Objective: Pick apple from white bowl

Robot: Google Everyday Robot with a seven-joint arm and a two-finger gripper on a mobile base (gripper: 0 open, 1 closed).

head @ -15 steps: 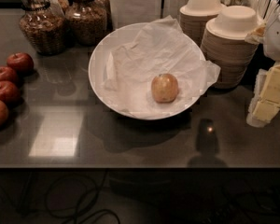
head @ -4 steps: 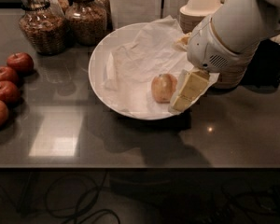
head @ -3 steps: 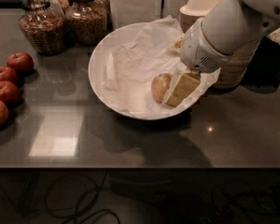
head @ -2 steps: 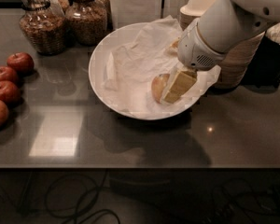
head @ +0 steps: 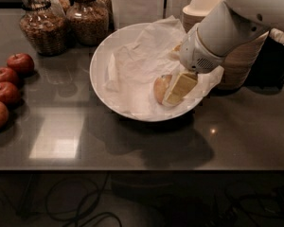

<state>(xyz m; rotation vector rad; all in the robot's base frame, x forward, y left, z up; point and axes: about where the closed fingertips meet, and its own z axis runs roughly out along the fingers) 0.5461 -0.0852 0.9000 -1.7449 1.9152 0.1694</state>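
Fingers (head: pixel 183 85) showing as one yellow block; they're open. Gripper (head: pixel 174 94) hanging inside bowl (head: pixel 104 56), overlapping right side of apple (head: pixel 159 89). Apple sitting just left of it, in bowl's right half. I'm judging the grasp as turning on that leftward offset.

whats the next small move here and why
Probably secure a grip on the apple before any lift: the gripper sits inside the white bowl, overlapping the apple's right side, and the apple rests on the paper liner.

Red apples (head: pixel 4 92), glass jars (head: pixel 42 30) (dark countertop (head: pixel 132 148))
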